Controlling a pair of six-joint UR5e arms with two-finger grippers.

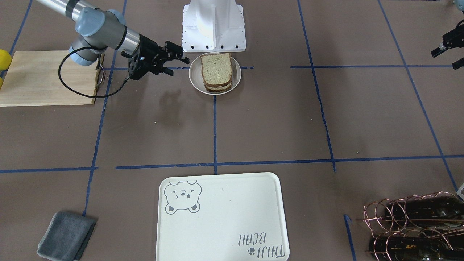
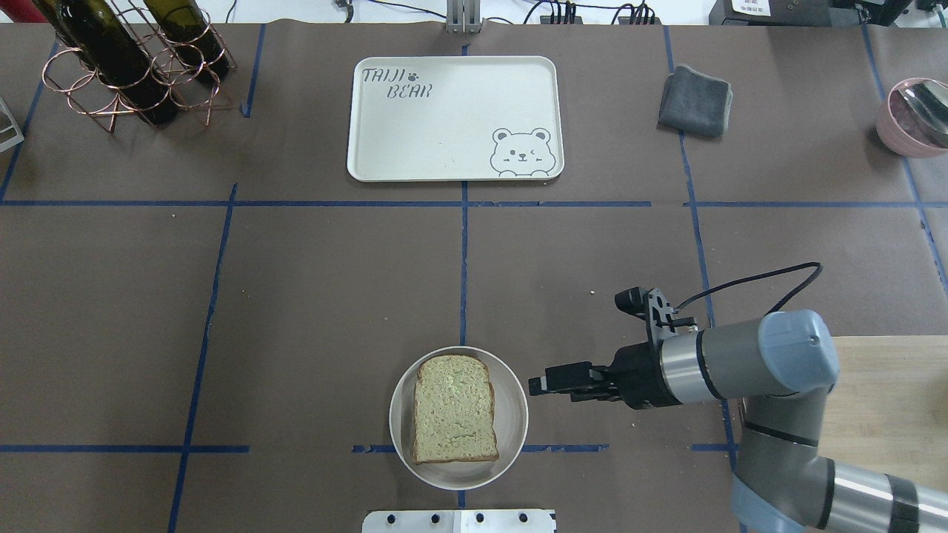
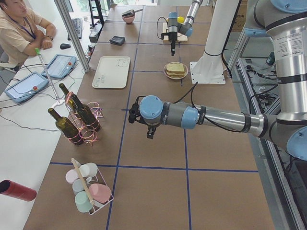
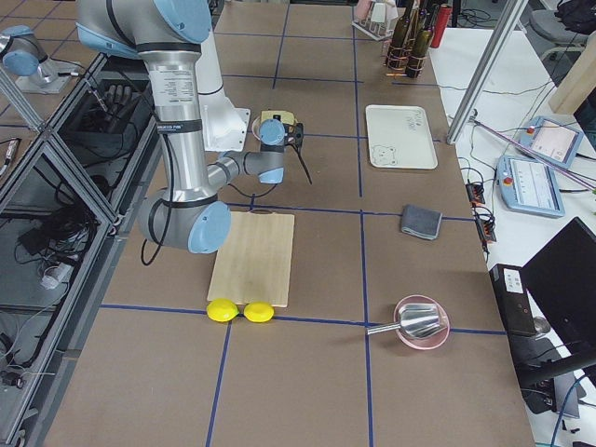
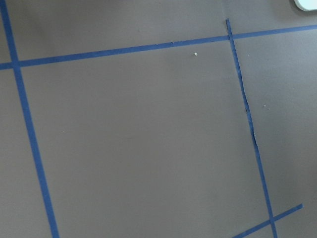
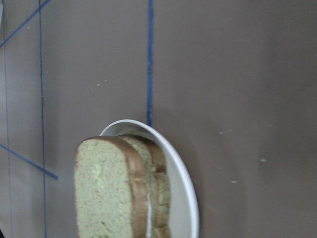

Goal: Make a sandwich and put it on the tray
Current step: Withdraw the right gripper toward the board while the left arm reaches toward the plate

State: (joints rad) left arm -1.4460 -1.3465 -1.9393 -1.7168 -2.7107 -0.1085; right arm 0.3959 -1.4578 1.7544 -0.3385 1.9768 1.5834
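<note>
The sandwich (image 1: 216, 72) lies flat on a small round white plate (image 1: 194, 78) close to the robot's base. It also shows in the overhead view (image 2: 453, 407), and in the right wrist view (image 6: 119, 188) with a thin white layer between its two slices. My right gripper (image 1: 177, 65) hovers beside the plate, open and empty, pointing at the sandwich (image 2: 544, 385). The cream tray (image 1: 221, 214) with the bear drawing lies bare at the table's far side (image 2: 444, 126). My left gripper (image 1: 444, 59) is far off to the side, partly cut off, and looks open and empty.
A wooden cutting board (image 1: 43, 78) lies under my right arm, with yellow lemons (image 4: 237, 310) at its end. A grey cloth (image 2: 696, 100) lies right of the tray. A copper wine rack with bottles (image 2: 126, 66) stands left of it. A pink bowl (image 2: 915, 115) sits far right.
</note>
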